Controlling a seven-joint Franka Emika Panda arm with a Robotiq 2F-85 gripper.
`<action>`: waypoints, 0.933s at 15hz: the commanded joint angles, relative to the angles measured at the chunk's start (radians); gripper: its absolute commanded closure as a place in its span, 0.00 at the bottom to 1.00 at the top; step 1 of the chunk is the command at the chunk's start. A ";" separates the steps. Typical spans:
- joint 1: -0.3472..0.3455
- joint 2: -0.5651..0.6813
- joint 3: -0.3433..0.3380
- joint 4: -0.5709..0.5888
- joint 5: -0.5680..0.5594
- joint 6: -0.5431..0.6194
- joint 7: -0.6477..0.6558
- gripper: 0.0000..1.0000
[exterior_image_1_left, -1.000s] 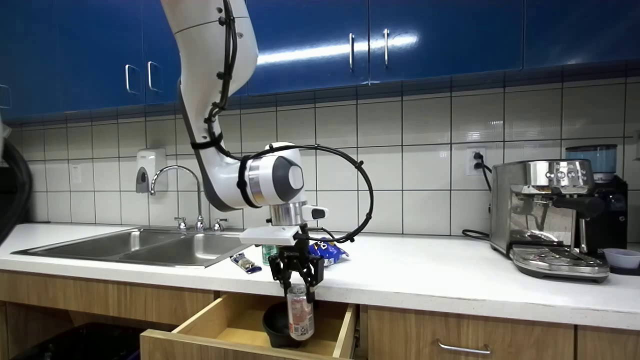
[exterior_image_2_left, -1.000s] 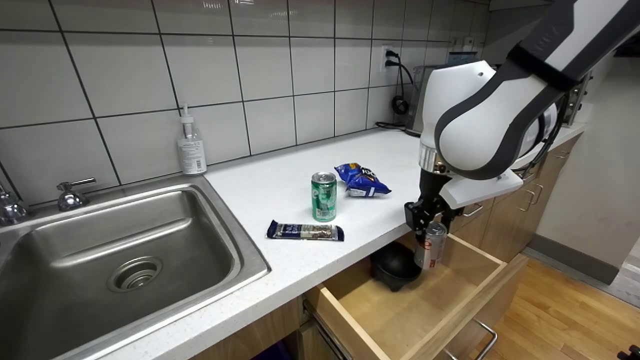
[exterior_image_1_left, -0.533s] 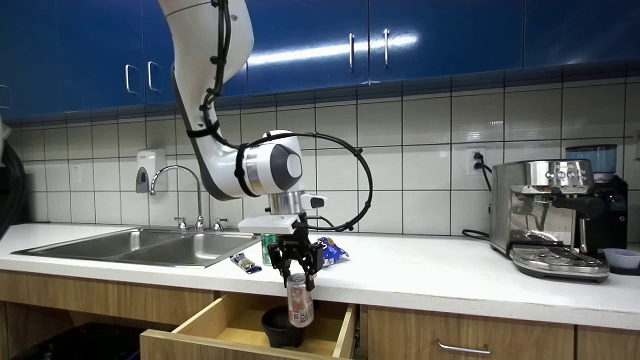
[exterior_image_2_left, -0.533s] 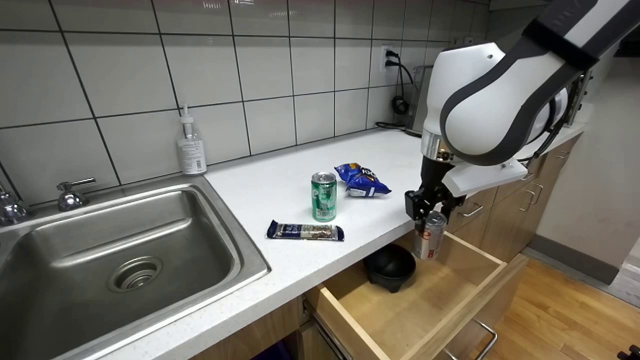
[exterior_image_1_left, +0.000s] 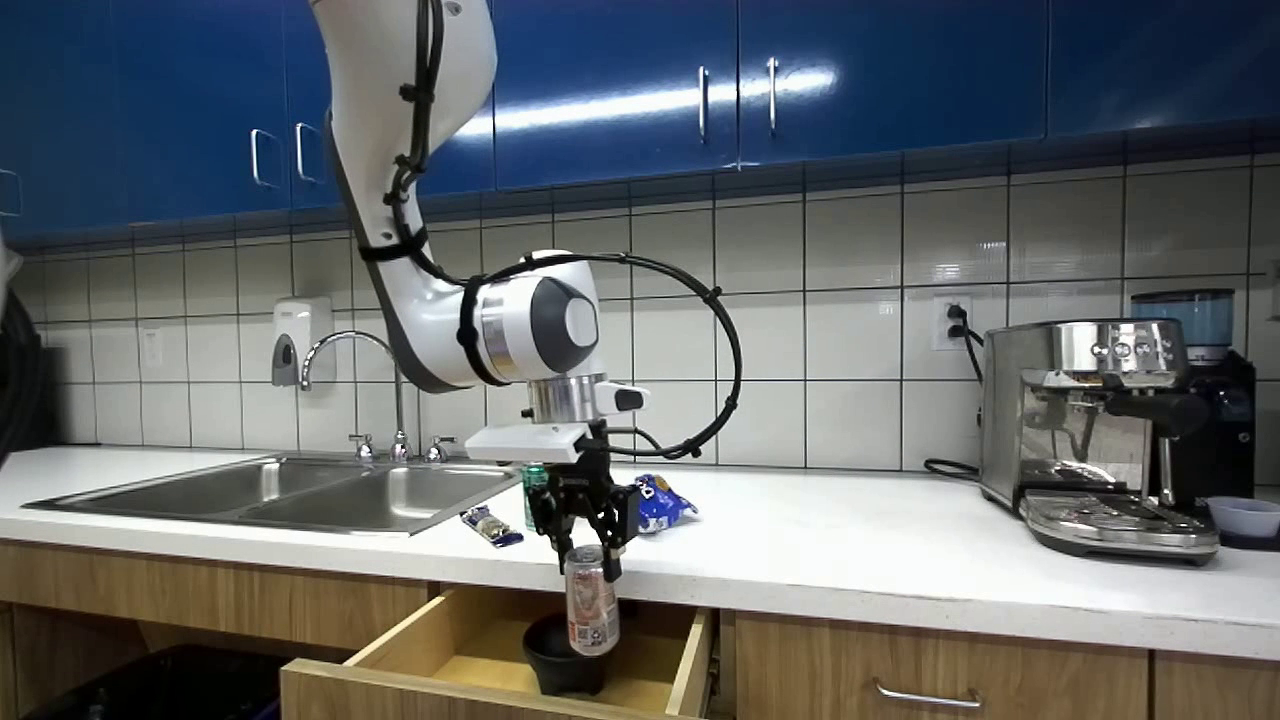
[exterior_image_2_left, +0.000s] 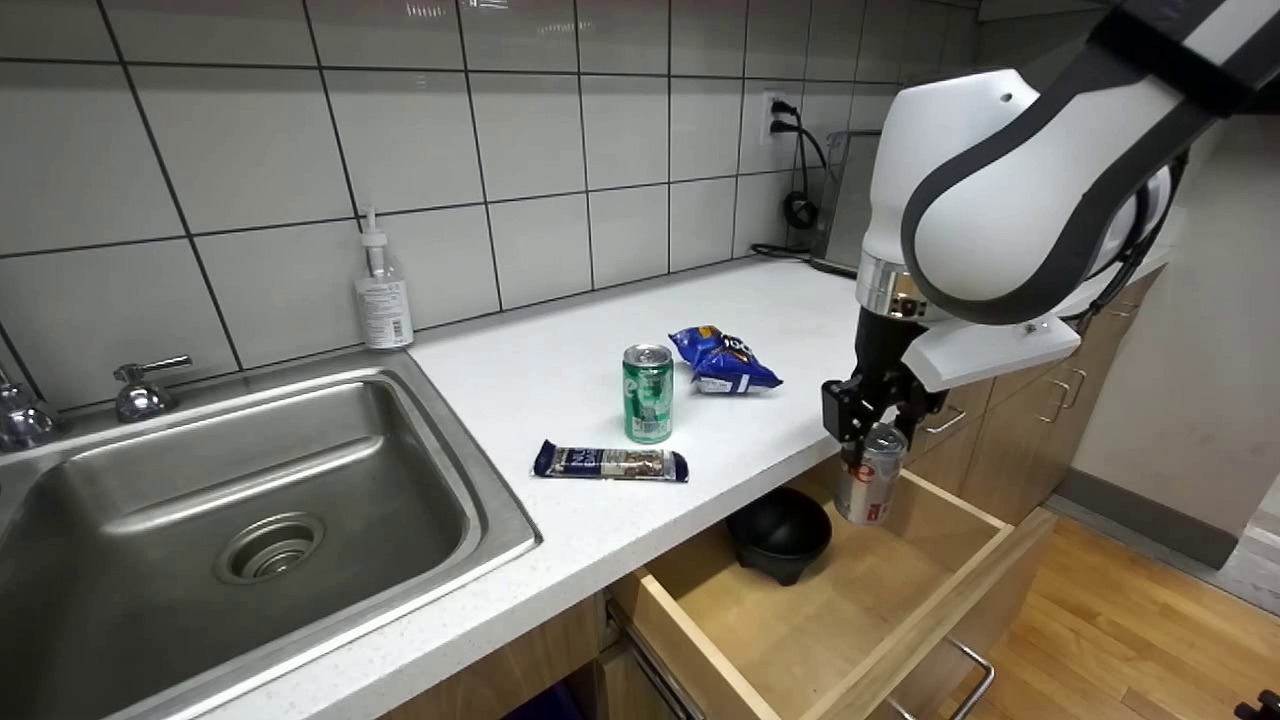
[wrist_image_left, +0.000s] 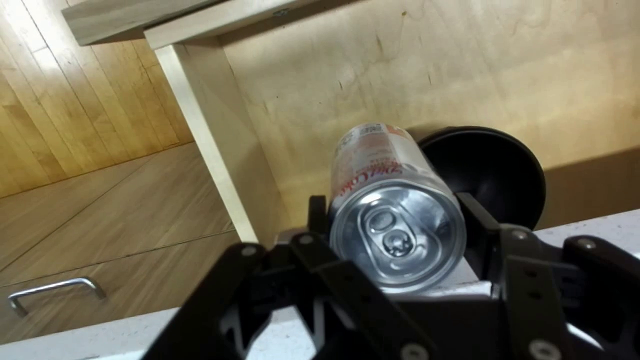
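One silver aluminium can with red lettering (exterior_image_1_left: 594, 605), and here it is: my black two-fingered gripper (exterior_image_1_left: 589, 566) pinches it close to the top. In an exterior view it hangs with a slight lean over an open pale wooden drawer (exterior_image_1_left: 485, 668), a round black bowl (exterior_image_1_left: 550, 660) just to its left, the white countertop (exterior_image_1_left: 850, 530) on the far side. The worry: I'm holding only the upper end, so a slackened grip could let it tip further or drop to the drawer floor.

In an exterior view the can hangs just right of the bowl, no contact that I can see; a careless swing left could clip that rim. To the left, on the countertop: a green metal can (exterior_image_2_left: 648, 395), a blue crinkled snack bag (exterior_image_2_left: 725, 362), a flat dark-blue wrapped bar (exterior_image_2_left: 610, 463). All three carry printing, none of it clear enough for me to call. Farther left, a clear pump bottle (exterior_image_2_left: 384, 305) wears a white label, its words too small.

Wrist view, and there's the name: red script reading "Diet Coke" on the can's side, lid facing me, one finger pressed on either side.
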 joint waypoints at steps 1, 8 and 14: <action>-0.013 -0.037 0.002 -0.031 0.011 -0.026 0.009 0.62; -0.033 0.004 -0.001 -0.037 0.024 -0.017 -0.010 0.62; -0.036 0.062 -0.019 -0.010 0.020 -0.006 0.002 0.62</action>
